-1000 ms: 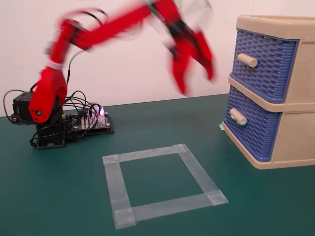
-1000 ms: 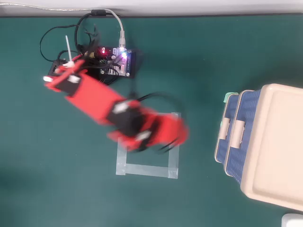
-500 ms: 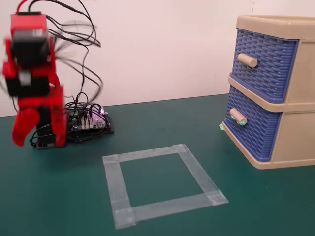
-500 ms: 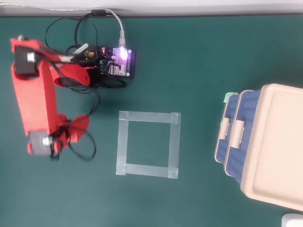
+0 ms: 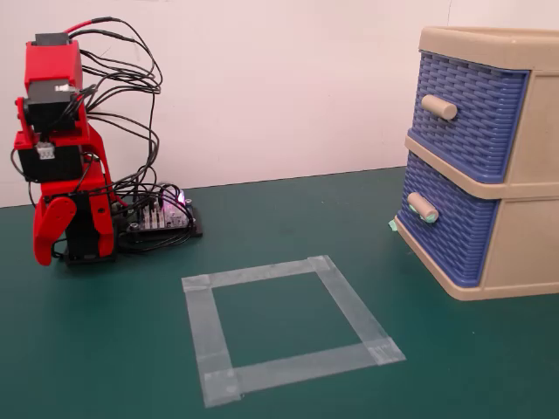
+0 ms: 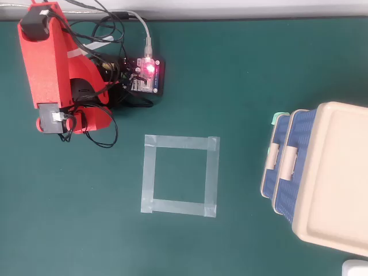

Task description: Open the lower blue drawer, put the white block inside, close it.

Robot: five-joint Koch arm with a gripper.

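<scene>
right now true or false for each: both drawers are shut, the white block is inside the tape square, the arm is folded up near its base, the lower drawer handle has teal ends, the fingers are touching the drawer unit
1. Both drawers are shut. True: the lower blue drawer and the upper drawer both sit flush in the beige frame.
2. The white block lies inside the tape square. False: the square holds only bare green mat, and no block is clearly seen in either view.
3. The arm is folded up by its base. True.
4. The lower handle has pale teal ends. True.
5. The fingers touch the drawer unit. False: the arm stands far across the mat from it.
</scene>
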